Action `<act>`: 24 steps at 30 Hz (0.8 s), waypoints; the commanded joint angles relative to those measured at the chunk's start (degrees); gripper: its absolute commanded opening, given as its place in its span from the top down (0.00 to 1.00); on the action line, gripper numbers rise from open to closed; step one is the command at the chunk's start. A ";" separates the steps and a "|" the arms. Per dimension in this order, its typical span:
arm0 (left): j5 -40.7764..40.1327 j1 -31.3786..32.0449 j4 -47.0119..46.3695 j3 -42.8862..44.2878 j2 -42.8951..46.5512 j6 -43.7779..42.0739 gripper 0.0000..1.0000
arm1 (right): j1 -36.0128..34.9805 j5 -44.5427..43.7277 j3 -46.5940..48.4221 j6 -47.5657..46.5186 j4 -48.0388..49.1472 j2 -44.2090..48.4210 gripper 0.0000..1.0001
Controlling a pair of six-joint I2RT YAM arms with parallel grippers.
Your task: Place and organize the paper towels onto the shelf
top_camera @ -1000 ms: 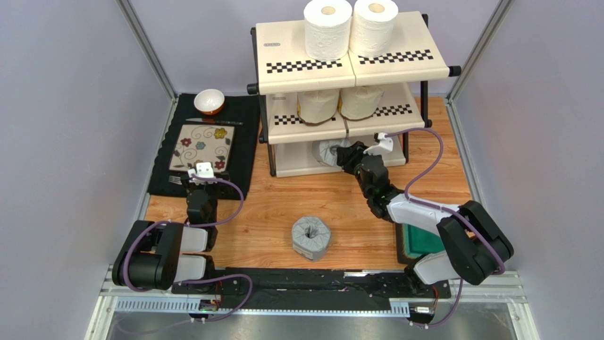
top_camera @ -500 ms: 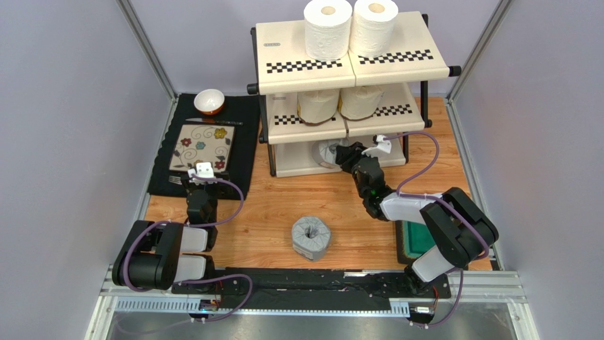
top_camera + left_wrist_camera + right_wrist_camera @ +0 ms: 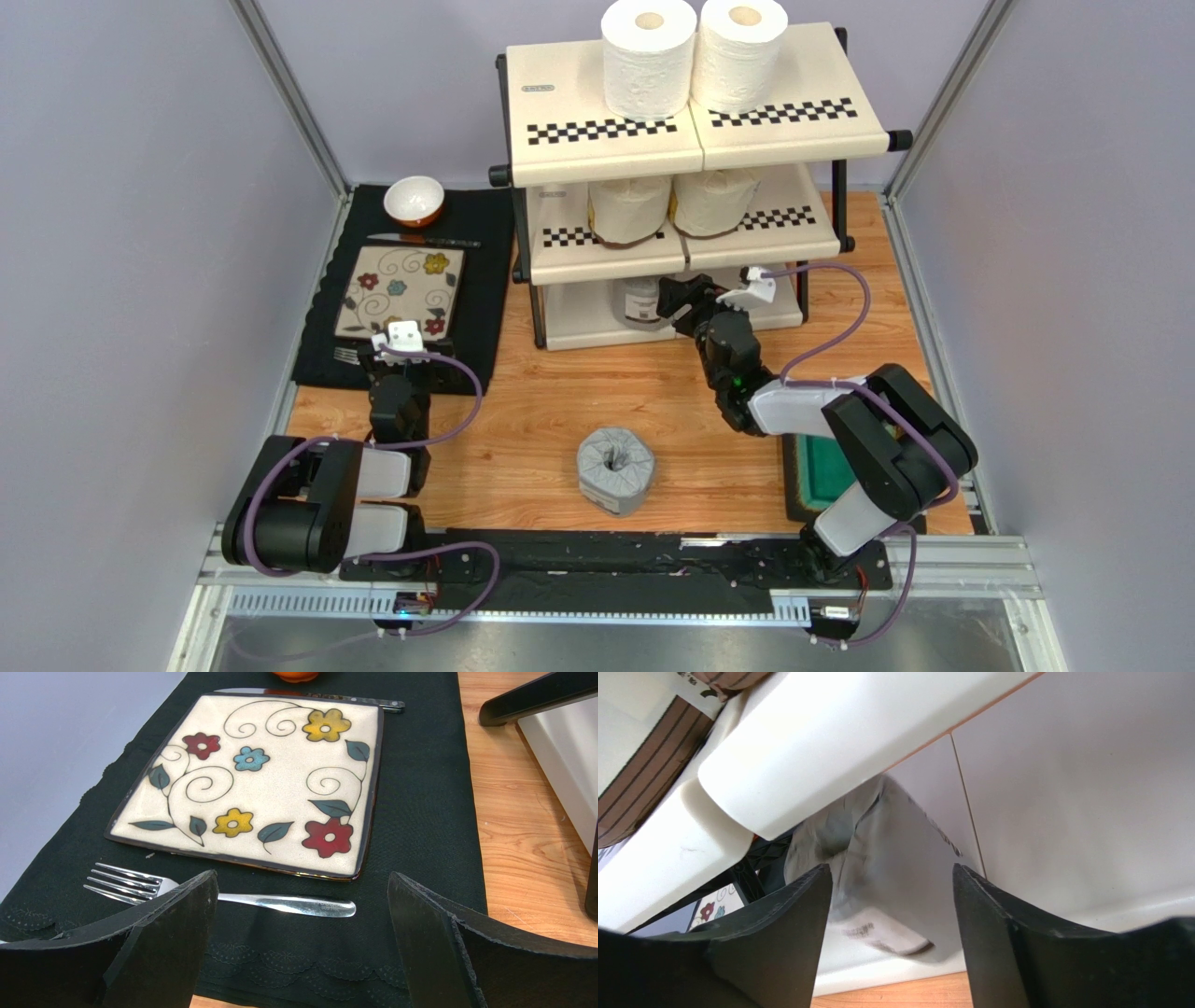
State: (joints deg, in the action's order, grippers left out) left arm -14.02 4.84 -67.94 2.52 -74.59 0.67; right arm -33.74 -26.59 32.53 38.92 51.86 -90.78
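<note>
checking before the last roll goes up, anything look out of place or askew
One grey-wrapped roll lies alone on the table, off the shelf. Its bottom tier holds a single grey roll; both upper tiers hold two.

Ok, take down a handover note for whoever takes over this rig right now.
Left gripper: open, above the fork on the black mat.
Right gripper: jaws apart, a grey roll just ahead of them on the shelf's bottom tier.
Done: white rolls on the top tier, cream rolls on the middle.
Left: second grey roll lies on the table; probably goes beside the first.
</note>
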 commanded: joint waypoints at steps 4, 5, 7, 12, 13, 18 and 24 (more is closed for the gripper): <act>0.31 -0.36 -1.67 -13.42 -0.03 -0.40 0.01 | -0.28 -0.40 -1.86 -1.65 3.35 6.13 0.29; 0.31 -0.36 -1.67 -13.34 -0.03 -0.40 0.01 | -0.28 -0.13 -2.30 -1.65 2.90 7.28 0.29; 0.31 -0.36 -1.67 -13.42 -0.03 -0.40 0.01 | -0.28 1.18 -4.31 -1.48 0.98 9.73 0.28; 0.31 -0.36 -1.67 -13.42 -0.03 -0.40 0.01 | -1.33 7.85 -5.12 -3.05 -13.85 23.79 0.28; 0.31 -0.36 -1.67 -13.42 -0.03 -0.40 0.01 | -2.12 8.83 -4.33 -3.84 -22.85 25.81 0.28; 0.31 -0.36 -1.67 -13.34 -0.03 -0.40 0.01 | -7.56 12.95 3.05 -6.75 -54.41 32.07 0.23; 0.31 -0.36 -1.67 -13.34 -0.03 -0.40 0.01 | -14.32 21.05 5.52 -6.13 -68.10 31.28 0.21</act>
State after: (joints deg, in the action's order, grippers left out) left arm -14.02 4.84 -67.94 2.52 -74.59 0.67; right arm -43.68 -11.75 36.51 33.98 1.30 -58.89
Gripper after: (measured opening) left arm 0.992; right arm 0.787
